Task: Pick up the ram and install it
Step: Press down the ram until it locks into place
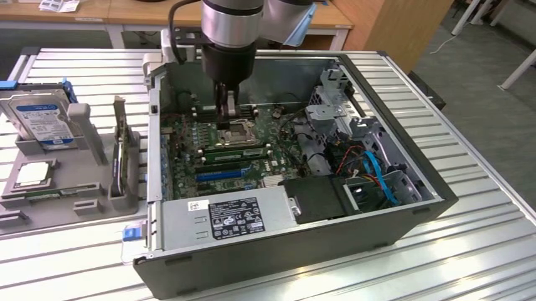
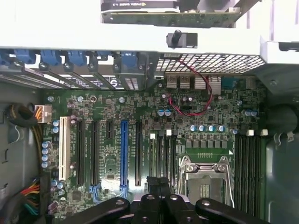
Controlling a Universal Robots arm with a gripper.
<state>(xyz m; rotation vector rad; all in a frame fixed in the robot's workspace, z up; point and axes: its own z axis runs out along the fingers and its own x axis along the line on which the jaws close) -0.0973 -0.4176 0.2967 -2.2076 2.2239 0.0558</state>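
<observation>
exterior view: ram [image 1: 238, 149] near closed gripper [image 1: 226, 115]

Ribbed metal table [image 1: 469, 182]; wooden desks [image 1: 125, 12] behind; grey floor [image 1: 477, 56] at exterior view's right, white legs [image 1: 518, 66].

Open computer case [image 1: 352, 207] sits on a slatted table [image 1: 469, 207], motherboard [image 1: 226, 147] flat in its floor. Power supply [image 1: 226, 216] at the near end of the case, over the board's near edge. Drive cage and cables [image 1: 368, 169] along the exterior view's right side inside the case. CPU socket [image 1: 237, 130] mid-board; a ram [image 1: 237, 150] lies in a slot just near of the socket. Gripper [image 1: 226, 106] hangs inside the case at the socket's far-left corner. Left of the case, a parts tray [image 1: 50, 207] on the table: hard drive [image 1: 40, 119] at its far end, CPU chip [image 1: 34, 174] nearer, an upright card [image 1: 124, 157] on its right side.
</observation>
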